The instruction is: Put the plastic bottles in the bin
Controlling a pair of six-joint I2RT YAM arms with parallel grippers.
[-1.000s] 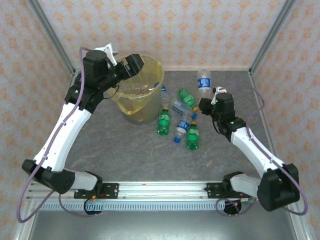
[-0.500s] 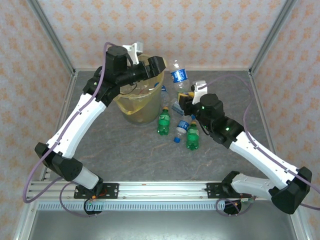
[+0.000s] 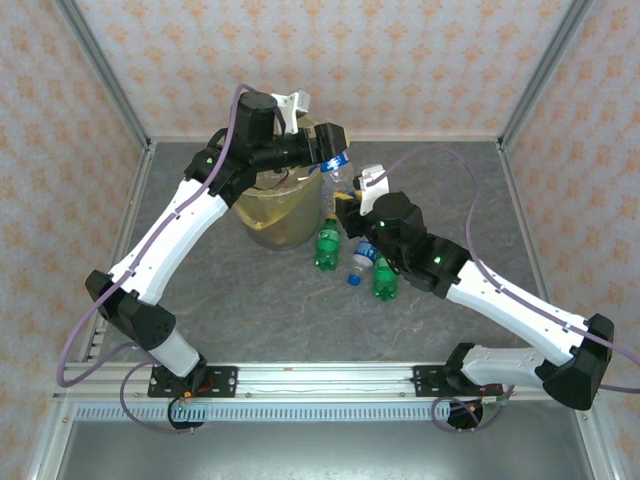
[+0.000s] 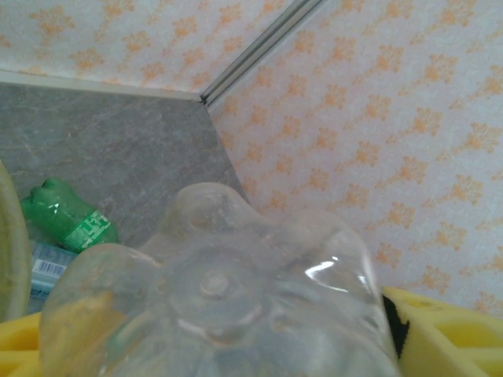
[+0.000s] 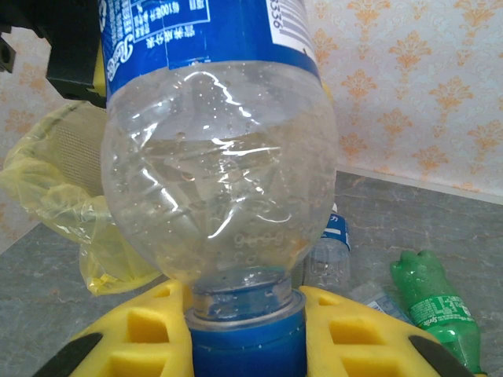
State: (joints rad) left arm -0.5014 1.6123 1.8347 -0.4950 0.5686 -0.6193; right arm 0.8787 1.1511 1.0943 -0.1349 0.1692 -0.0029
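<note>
Handover position at the bin's (image 3: 270, 215) right rim: the clear bottle (image 3: 338, 162) now hangs there between the two arms, above the table (image 3: 250, 300). A second ago it stood well to the right of the bin, and the left gripper (image 3: 332, 140) hovered over the bin's mouth. Since then the right gripper (image 3: 347, 200) has carried the bottle up and across to the bin. The left gripper has swung over the bin's mouth to meet the bottle's base.

The right gripper's yellow fingers (image 5: 134, 330) are clamped on the bottle's blue cap, with the body rising above them. In the left wrist view the bottle's ribbed base (image 4: 212, 290) sits right between the left gripper's yellow pads (image 4: 448, 330). Whether they press on it cannot be told.

The three loose bottles just right of the bin's foot lie as they did: two green bottles (image 3: 327, 245) and a small clear one with a blue cap (image 3: 360, 262).

The held bottle's label (image 5: 204, 31) is blue with small white print. Only the digits "336" at its edge can be read; the rest is too small. A green bottle (image 5: 432, 306) beyond it carries a green label with white lettering that is not legible. In the left wrist view a barcode shows on a pale label (image 4: 43, 263) beside another green bottle (image 4: 67, 224).
</note>
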